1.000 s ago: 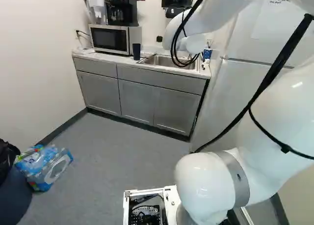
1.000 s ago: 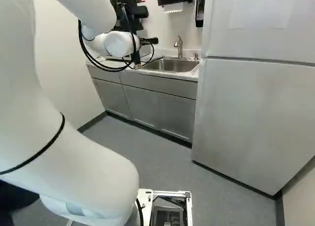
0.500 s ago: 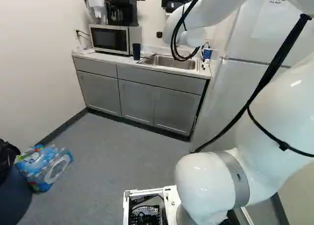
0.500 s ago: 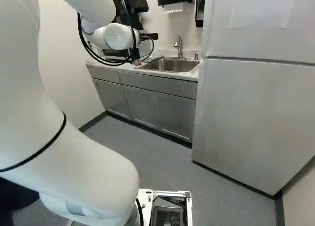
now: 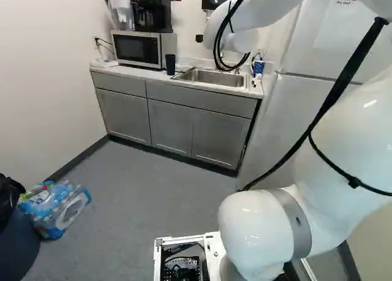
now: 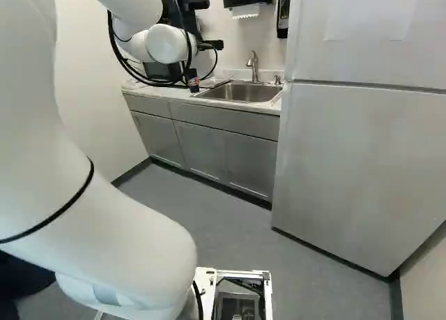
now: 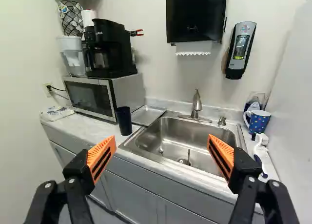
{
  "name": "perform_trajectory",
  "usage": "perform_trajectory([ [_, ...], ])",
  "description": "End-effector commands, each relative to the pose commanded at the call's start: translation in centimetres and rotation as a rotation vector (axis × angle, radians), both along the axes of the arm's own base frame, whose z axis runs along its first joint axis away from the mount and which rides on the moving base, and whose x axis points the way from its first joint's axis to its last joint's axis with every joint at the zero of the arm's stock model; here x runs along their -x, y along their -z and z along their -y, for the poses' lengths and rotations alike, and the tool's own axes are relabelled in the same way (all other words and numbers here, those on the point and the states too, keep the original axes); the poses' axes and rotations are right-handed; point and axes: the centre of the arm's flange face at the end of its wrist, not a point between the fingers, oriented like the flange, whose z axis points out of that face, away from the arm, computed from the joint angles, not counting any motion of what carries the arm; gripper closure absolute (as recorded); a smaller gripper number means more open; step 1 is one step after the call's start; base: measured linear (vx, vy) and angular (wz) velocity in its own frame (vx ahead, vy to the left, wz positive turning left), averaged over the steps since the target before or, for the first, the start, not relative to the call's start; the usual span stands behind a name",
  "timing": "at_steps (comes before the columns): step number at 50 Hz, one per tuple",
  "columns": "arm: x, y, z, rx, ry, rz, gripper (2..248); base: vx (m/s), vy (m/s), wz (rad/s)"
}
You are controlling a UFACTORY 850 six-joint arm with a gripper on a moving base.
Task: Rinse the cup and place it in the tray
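Just beside the tray (image 7: pixel 147 115), dark cup (image 7: pixel 124 121), contents hidden, jaws spread wide, holding nothing

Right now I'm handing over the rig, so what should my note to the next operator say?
Pincer: open, empty.
Dark tumbler: upright on the counter by the sink, beside the metal tray, not in it.
Done: can't tell whether it's been rinsed.
Left: probably grip the tumbler, rinse it under the faucet if needed, set it in the tray.
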Motion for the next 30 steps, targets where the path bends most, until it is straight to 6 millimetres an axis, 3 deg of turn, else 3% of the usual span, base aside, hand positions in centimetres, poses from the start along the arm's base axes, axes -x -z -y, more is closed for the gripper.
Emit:
perform_trajectory([
  [30, 0.00, 0.00, 0.00, 0.000, 0.000, 0.000, 3, 0.000, 0.000, 0.000],
])
